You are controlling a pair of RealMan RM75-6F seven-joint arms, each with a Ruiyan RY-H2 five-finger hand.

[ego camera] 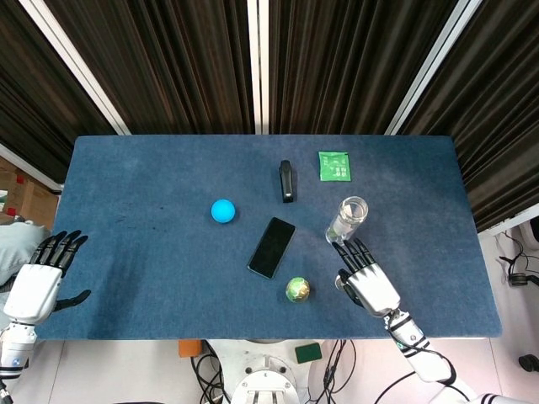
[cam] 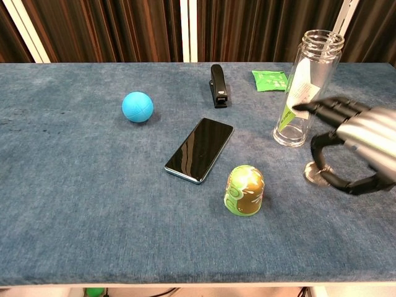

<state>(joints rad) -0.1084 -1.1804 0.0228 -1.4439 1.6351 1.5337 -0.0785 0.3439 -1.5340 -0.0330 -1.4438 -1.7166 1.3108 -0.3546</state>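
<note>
While the clear bottle (cam: 306,90) stands upright, its long axis vertical and its open mouth up, the right hand (cam: 354,143) is raised just beside it, palm turned sideways, fingers closed around a small metal lid. The small metal lid (cam: 317,174) is seen lifted just off the table in that hand, in front of the bottle. Far left of the bottle, off the table (ego camera: 126,210) edge, the left hand (ego camera: 38,282) is held with fingers apart and empty.

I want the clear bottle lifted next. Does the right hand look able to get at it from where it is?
Not yet: the right hand is closed around a small metal lid beside the clear bottle, fingertips near its wall, and would have to let go of the lid first. The lid is lifted just off the table in the hand.
</note>
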